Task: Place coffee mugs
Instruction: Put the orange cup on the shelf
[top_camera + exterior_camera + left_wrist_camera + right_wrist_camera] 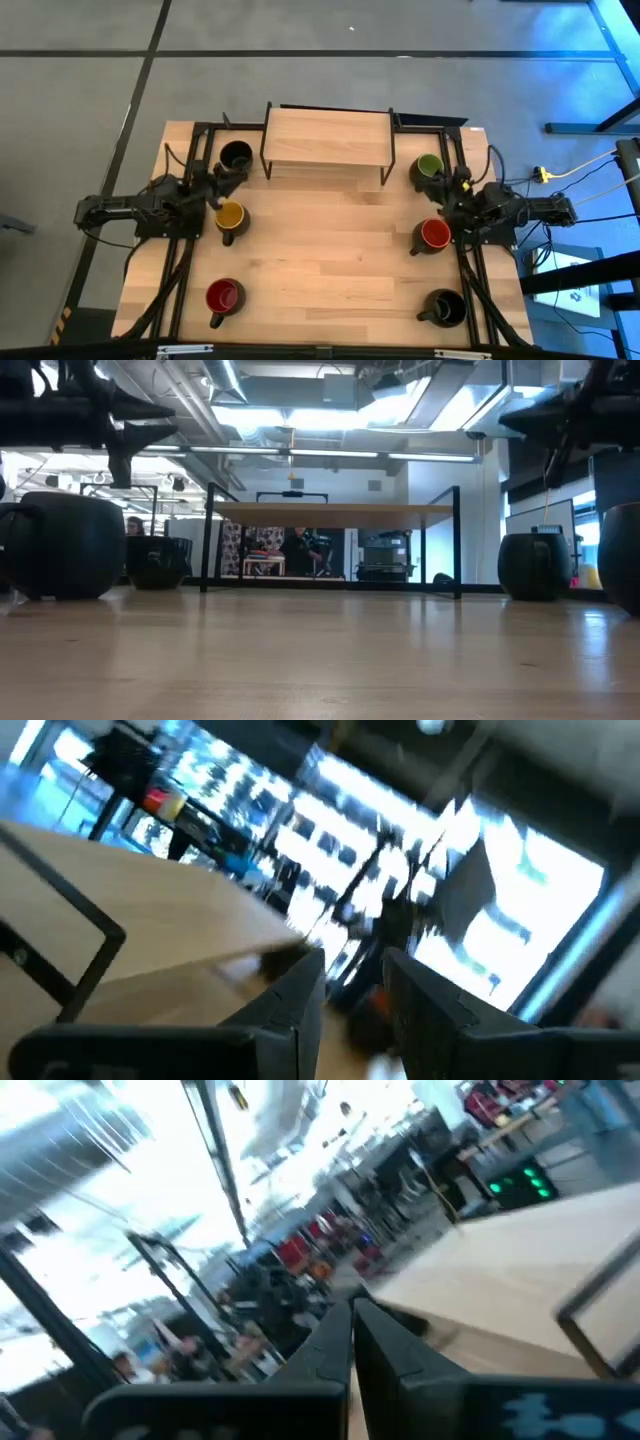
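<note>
Six black mugs stand upright on the wooden table. On the left are a black-inside mug (236,155), a yellow-inside mug (231,216) and a red-inside mug (224,296). On the right are a green-inside mug (430,167), a red-inside mug (435,234) and a black-inside mug (444,306). My left gripper (220,182) hovers between the black-inside and yellow-inside mugs, its fingers (300,995) slightly apart and empty. My right gripper (450,196) hovers between the green-inside and red-inside mugs, its fingers (340,1345) shut and empty. Both are raised above the table.
A low wooden shelf on black metal legs (327,140) stands at the middle of the table's far edge, and also shows in the low view (330,512). Bare tabletop (330,260) lies between the two rows of mugs. Black frame rails run along both table sides.
</note>
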{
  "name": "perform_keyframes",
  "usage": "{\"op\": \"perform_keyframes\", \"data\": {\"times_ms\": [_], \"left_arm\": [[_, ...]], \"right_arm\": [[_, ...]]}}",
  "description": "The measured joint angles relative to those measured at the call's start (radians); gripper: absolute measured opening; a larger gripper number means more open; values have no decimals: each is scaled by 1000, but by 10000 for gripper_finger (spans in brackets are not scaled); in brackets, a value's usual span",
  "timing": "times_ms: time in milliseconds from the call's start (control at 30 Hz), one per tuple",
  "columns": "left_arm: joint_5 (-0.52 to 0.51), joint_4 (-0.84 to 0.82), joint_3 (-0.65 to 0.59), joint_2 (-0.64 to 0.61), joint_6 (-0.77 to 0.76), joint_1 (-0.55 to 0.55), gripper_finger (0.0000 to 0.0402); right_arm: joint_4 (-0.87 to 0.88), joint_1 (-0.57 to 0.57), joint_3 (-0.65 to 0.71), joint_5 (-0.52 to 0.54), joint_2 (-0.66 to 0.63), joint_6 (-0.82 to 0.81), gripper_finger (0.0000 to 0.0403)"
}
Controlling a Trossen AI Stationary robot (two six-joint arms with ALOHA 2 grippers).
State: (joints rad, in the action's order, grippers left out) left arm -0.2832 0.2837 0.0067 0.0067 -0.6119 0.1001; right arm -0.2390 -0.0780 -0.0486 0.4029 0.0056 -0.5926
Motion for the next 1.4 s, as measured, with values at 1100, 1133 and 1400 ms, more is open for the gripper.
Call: {"op": "perform_keyframes", "data": {"times_ms": [1100, 1133, 1400], "left_arm": [[68, -183, 488, 623, 40, 0, 99], [68, -196, 511, 646, 46, 0, 99], [66, -201, 586, 749, 69, 0, 99]], "right_arm": [[1201, 0, -840, -226, 661, 45, 5], [1216, 0, -852, -244, 677, 40, 5], [1365, 0, -889, -487, 794, -90, 5]]}}
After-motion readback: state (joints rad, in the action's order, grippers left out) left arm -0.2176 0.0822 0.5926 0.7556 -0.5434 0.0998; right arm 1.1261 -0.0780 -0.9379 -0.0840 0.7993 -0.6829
